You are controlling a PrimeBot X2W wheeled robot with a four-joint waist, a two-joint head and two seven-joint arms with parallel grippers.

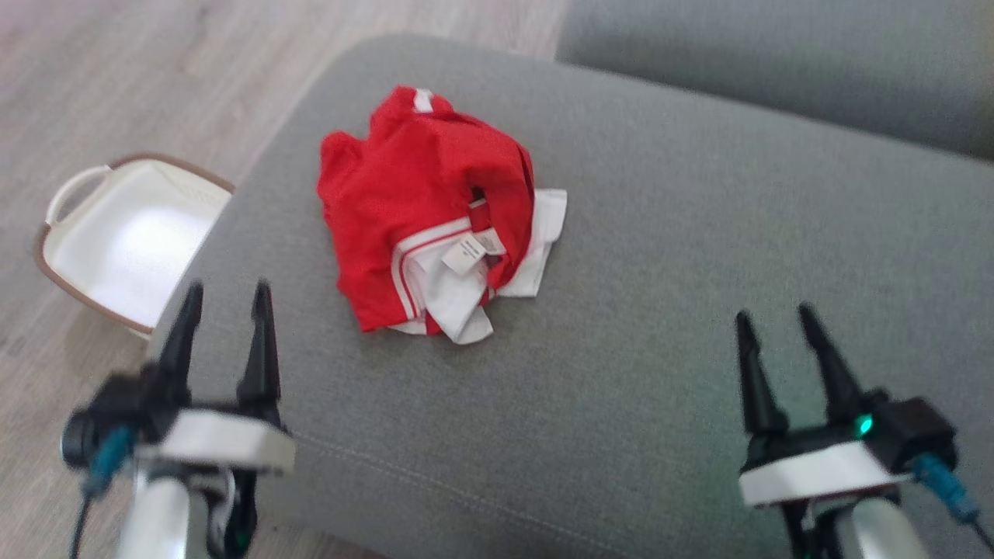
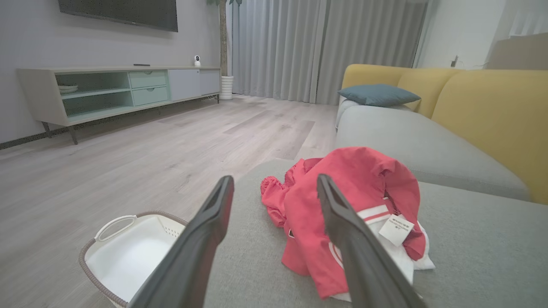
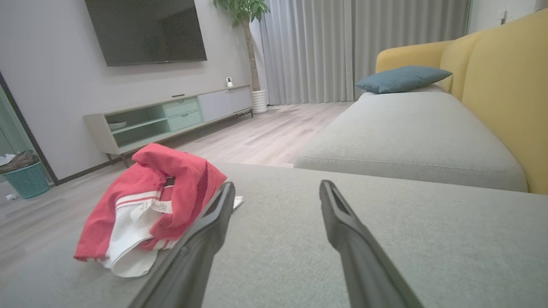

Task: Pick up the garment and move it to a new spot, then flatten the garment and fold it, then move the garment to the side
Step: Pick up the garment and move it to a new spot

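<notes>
You'll find no text you can read here: the white tag (image 1: 466,255) on the red and white garment (image 1: 404,194) carries print too blurred to make out.

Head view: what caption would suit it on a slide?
Crumpled red-and-white garment on a grey cushion; left fingers and right fingers open, apart from it.

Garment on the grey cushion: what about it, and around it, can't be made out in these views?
- Garment, head view: a crumpled heap; its own folds hide sleeves, hem and type.
- Label: print too small and blurred in every view.
- Left wrist view: a finger of the left gripper covers a strip of the garment.
- Basket: its right side is hidden behind the cushion in the head view.
</notes>
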